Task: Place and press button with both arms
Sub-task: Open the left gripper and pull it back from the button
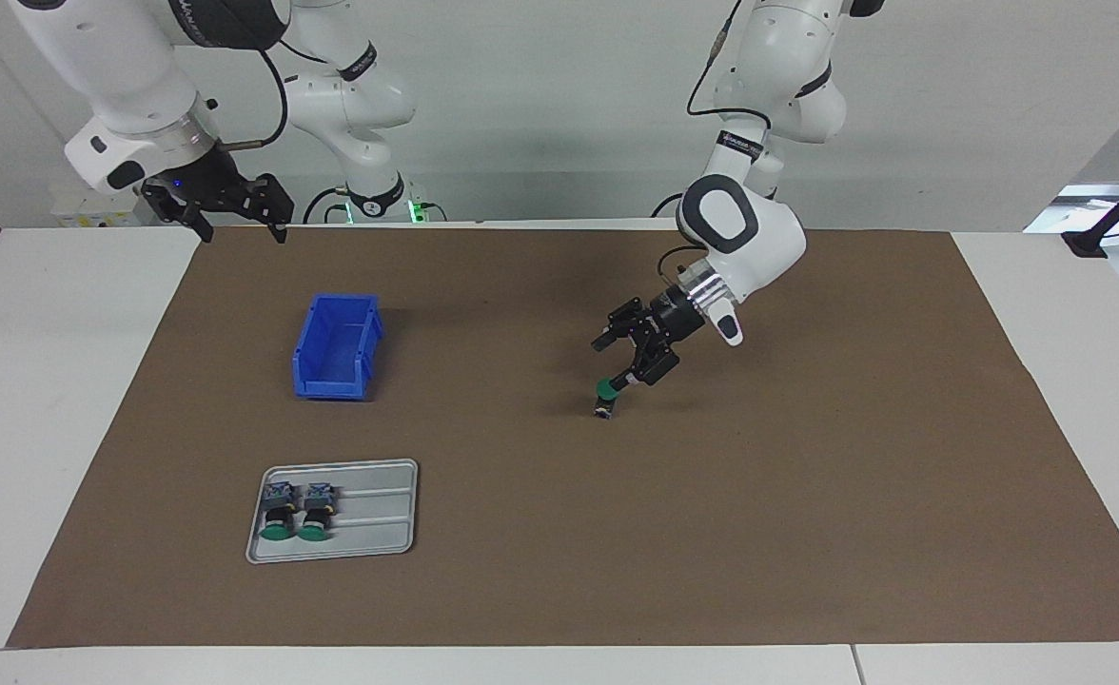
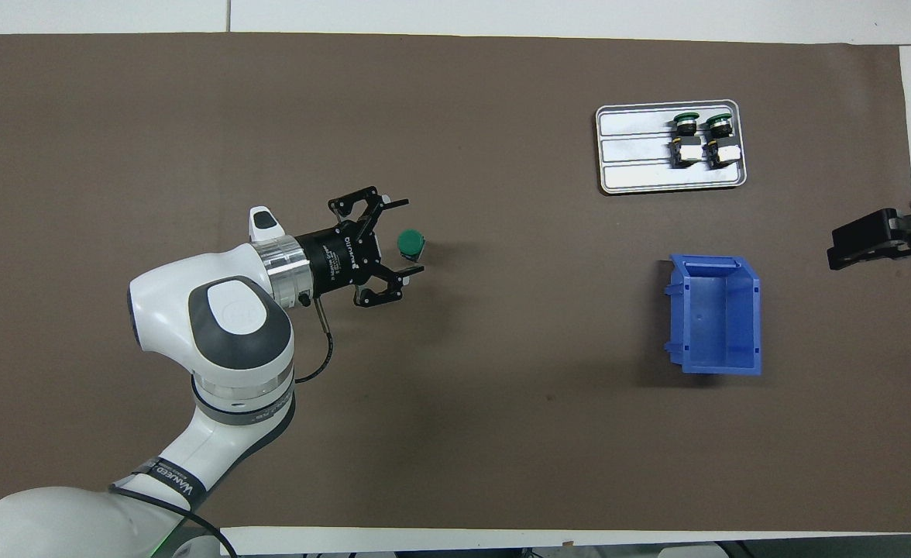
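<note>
A robotics lab, by every sign. Two big white jointed arms (image 1: 740, 228) rise from bases at the edge of a white table (image 1: 65, 381), black cables looping off them, a green status light glowing at one base. A plain brown mat (image 1: 712, 523) covers the worktop, with only test props on it: a blue plastic parts bin (image 1: 336, 347), a small grey tray (image 1: 379, 514) and a small green-topped part. The walls are bare and pale, nothing homely anywhere.
</note>
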Controlling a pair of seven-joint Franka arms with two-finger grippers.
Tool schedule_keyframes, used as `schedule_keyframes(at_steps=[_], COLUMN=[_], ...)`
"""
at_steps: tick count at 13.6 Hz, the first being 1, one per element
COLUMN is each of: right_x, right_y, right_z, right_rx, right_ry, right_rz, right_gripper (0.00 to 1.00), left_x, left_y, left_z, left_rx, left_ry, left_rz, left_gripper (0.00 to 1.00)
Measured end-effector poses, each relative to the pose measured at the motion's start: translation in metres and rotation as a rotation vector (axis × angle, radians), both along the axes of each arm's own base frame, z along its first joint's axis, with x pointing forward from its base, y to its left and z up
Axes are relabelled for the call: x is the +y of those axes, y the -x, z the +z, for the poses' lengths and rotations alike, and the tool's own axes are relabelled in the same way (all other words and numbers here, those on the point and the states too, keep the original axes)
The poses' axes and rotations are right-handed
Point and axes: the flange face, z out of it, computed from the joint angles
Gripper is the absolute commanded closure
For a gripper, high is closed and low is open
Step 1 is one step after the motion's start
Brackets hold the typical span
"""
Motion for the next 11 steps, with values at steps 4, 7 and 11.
schedule_keyframes(at_steps=[4,7,11], right_x=[0.000,0.000,0.000], right_y=[0.000,0.000,0.000], right_z=[0.000,0.000,0.000], right_rx=[0.000,0.000,0.000], right_ry=[0.000,0.000,0.000], right_rz=[0.000,0.000,0.000], right_gripper=[0.01,0.01,0.01], left_x=[0.019,0.042,0.103], left_y=[-0.008,-0.017,-0.037], left_z=[0.017,0.027,0.045], left_rx=[-0.083,-0.142,-0.118], left_ry=[-0.100,-0.187,-0.306], left_rz=[-0.075,-0.155,-0.335], left_gripper=[0.00,0.00,0.00])
